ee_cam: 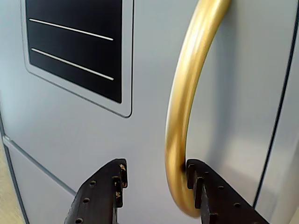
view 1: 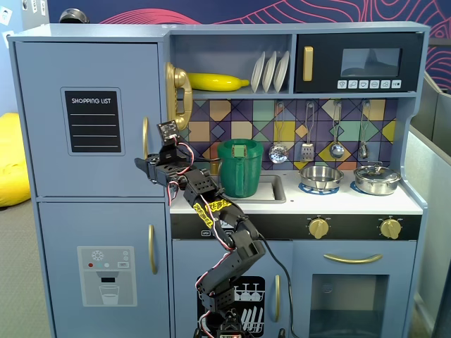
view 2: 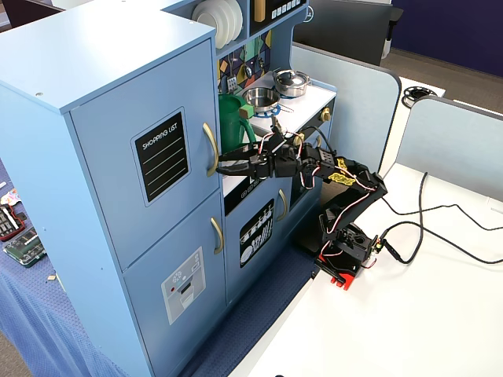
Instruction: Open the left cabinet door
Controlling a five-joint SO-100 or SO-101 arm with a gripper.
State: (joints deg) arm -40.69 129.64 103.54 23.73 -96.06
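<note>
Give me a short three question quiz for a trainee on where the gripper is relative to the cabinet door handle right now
1. True or false: the gripper is shut tight on the gold handle.
2. In the wrist view, the handle's lower end lies: A) left of both fingers, B) between the fingers, against the right one, C) right of both fingers.
3. Fill in: the left door carries a black panel headed SHOPPING ____.

Key: 1 false, the jaws stand apart around the handle. 2 B. 3 LIST.
</note>
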